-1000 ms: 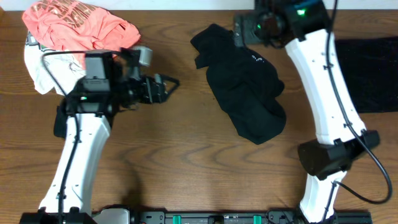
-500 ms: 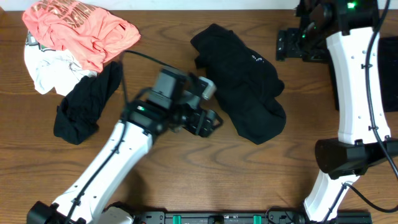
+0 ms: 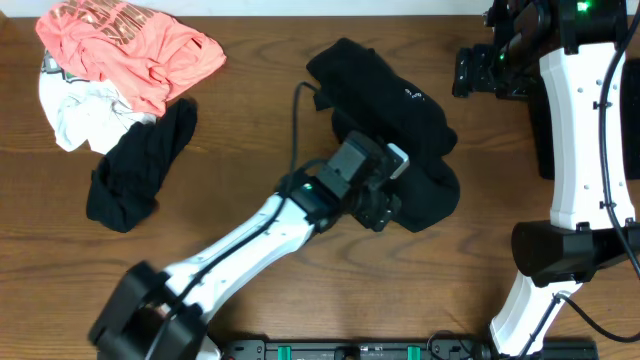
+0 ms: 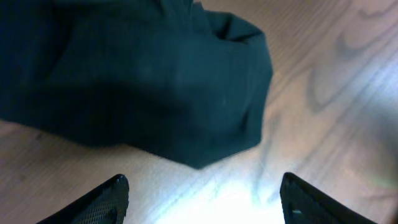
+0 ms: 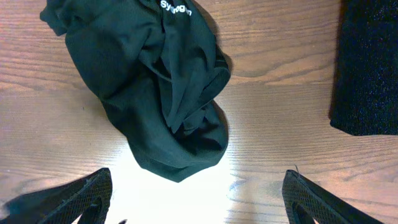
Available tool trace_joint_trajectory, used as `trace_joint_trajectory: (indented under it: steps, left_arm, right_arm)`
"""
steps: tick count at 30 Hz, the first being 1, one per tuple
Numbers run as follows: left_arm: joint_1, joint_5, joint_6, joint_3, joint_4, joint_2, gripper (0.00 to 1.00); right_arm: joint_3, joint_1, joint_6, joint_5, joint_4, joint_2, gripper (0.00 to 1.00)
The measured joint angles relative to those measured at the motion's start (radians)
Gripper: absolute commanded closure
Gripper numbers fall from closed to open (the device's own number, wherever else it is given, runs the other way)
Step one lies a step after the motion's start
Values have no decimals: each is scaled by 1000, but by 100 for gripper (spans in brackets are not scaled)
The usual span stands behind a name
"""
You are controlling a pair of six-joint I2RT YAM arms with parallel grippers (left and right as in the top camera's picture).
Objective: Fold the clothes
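Note:
A crumpled black garment (image 3: 395,125) with a small white logo (image 3: 408,95) lies in the middle of the table. My left gripper (image 3: 388,208) is at its lower end, open. In the left wrist view the same black cloth (image 4: 137,81) fills the top and the left gripper (image 4: 202,200) has only bare wood between its fingers. My right gripper (image 3: 462,76) hangs open at the top right, away from the cloth. In its wrist view the black garment (image 5: 155,87) lies ahead of the open right gripper (image 5: 196,199). A coral-pink tee (image 3: 130,45), a white garment (image 3: 75,115) and another black garment (image 3: 140,165) lie at the far left.
A dark flat cloth (image 3: 628,95) lies at the right edge, partly behind the right arm, and shows again as dark cloth (image 5: 367,62) in the right wrist view. The wooden table (image 3: 260,110) shows bare between the left pile and the central garment.
My left arm swung right, from beside the left pile to the lower end of the central black garment. The right arm pulled back right off that garment, then held still.

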Motion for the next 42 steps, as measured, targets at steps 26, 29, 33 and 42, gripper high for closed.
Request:
trace_joint_trajectory:
  steps: [26,29,33,42]
  left_arm:
    - [-24,-140,-97,0,245,85,22]
    - [-37,-158,-111,0,263,85,22]
    - [-63,-187,-126,0,275,92,22]
    - [-92,-209,-146,0,301,180,22]
  right_arm:
    - [-390,-87,-9,-70,253,0,12]
    - [-454,-87,-17,-80,295,0,12]
    - [-524,-87,-23,-97,336,0,12]
    - [-550,-87,-47,-115,352,0,12]
